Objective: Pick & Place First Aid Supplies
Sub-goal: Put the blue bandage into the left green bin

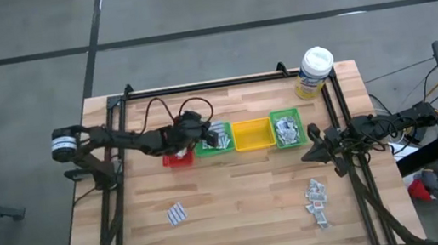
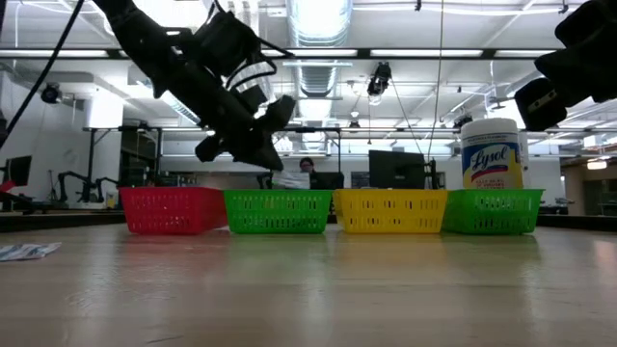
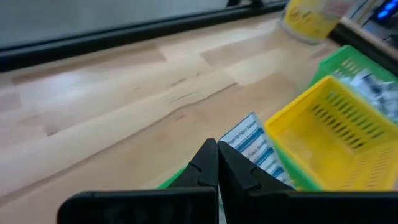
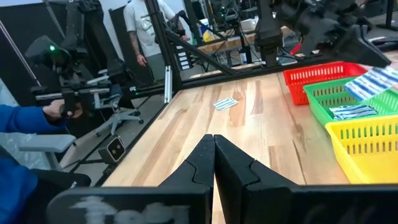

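My left gripper (image 1: 202, 134) (image 3: 217, 144) is over the left green bin (image 1: 216, 149), shut on a white-blue sachet (image 3: 249, 140) (image 2: 289, 179). More white-blue sachets lie in that bin, and grey ones in the right green bin (image 1: 288, 140). A few sachets (image 1: 178, 215) lie flat on the near-left tabletop. A pile of sachets (image 1: 317, 199) lies near-right. My right gripper (image 1: 316, 150) (image 4: 214, 140) is shut and holds nothing, waiting above the table's right side, near the right green bin. My left gripper has the white-blue sachet by its upper edge, right at the fingertips; the fingers hide the pinch itself. They slant down from the table's left. The sachet sticks out past the tips, tilted, just above the green bin's rim (image 2: 280, 194).
Red (image 1: 178, 157), green, yellow (image 1: 254, 144) and green bins stand in a row across mid-table. A white-lidded yellow wipes tub (image 1: 315, 70) stands at the far right corner. A black frame borders the table. A person (image 4: 140, 25) stands in the room beyond.
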You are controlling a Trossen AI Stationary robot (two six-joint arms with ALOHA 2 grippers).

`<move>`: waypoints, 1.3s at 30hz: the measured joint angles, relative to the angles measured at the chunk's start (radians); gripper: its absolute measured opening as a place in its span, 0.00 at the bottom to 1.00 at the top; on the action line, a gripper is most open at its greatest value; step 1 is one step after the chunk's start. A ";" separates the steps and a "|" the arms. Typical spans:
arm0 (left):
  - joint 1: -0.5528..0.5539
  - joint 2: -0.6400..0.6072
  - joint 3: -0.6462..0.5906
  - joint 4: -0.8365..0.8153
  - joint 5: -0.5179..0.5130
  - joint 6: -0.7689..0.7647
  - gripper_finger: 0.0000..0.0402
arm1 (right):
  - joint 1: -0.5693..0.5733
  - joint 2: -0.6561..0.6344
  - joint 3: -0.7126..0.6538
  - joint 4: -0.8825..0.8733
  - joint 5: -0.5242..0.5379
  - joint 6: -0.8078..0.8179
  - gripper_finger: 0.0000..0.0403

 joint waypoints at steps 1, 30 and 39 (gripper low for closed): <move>0.003 0.003 0.000 -0.014 0.000 -0.008 0.00 | 0.000 0.000 0.000 0.000 0.000 0.000 0.02; 0.006 0.021 -0.004 -0.157 0.063 -0.182 0.00 | 0.000 0.001 0.000 0.001 0.001 -0.006 0.02; 0.006 0.021 -0.005 -0.178 0.079 -0.209 0.00 | 0.000 0.001 0.000 0.001 0.001 -0.006 0.02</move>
